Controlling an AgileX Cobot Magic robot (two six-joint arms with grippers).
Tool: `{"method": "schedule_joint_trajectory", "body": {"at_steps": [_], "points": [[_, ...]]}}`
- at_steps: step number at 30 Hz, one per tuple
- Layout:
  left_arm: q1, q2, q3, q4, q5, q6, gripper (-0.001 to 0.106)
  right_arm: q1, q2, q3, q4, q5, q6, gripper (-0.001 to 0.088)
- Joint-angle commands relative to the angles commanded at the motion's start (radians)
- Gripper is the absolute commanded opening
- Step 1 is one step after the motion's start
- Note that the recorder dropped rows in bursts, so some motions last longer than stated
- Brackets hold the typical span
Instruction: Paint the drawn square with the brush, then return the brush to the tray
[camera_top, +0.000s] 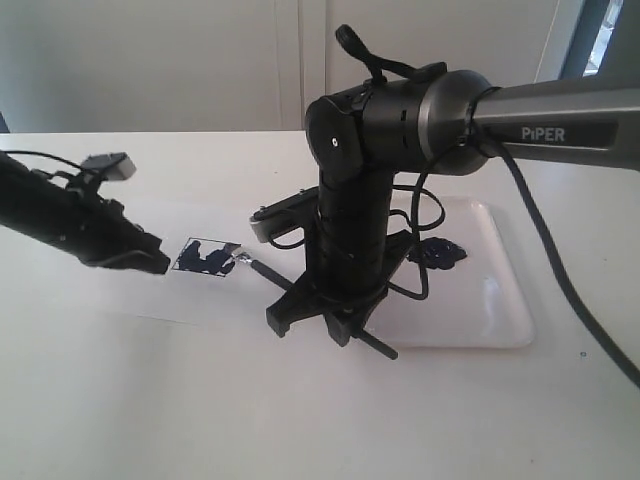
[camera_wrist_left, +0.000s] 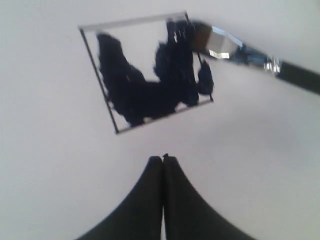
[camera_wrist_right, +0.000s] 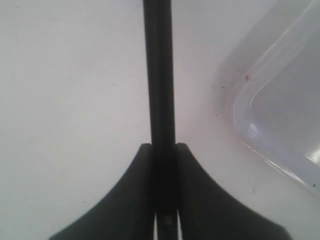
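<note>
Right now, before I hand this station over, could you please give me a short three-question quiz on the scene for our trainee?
1. True or false: the drawn square is completely filled with paint.
2. Which arm holds the brush: A left, B right, C neither?
3. Fill in: the blue-black paint blob lies in the ____.
Key: 1 false, white patches show inside the outline. 2 B, the right gripper is shut on the handle; the left gripper is shut and empty. 3 tray.
</note>
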Motion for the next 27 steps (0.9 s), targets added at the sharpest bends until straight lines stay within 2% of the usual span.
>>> {"method": "schedule_joint_trajectory", "body": {"at_steps": [2,5,8,15,21,27], "points": [[0.000,0.014,-0.064,0.000,-0.059,0.000,0.000,0.000,0.000,0.000,0.000,0.000,-0.004,0.0000],[0.000,0.089,-0.158,0.014,-0.068,-0.004,0.000,0.000,0.000,-0.004,0.020,0.000,-0.008,0.0000],[0.000,0.168,-0.217,0.083,-0.069,-0.055,0.000,0.000,0.000,-0.006,0.032,-0.004,-0.008,0.0000],[0.001,0.209,-0.229,0.142,-0.102,-0.077,0.000,0.000,0.000,-0.006,0.040,-0.011,-0.008,0.0000],[0.001,0.247,-0.229,0.290,-0.057,-0.219,0.000,0.000,0.000,-0.006,0.036,0.000,0.001,0.0000],[0.001,0.250,-0.229,0.308,0.017,-0.267,0.000,0.000,0.000,-0.006,0.036,-0.002,0.003,0.0000]]}}
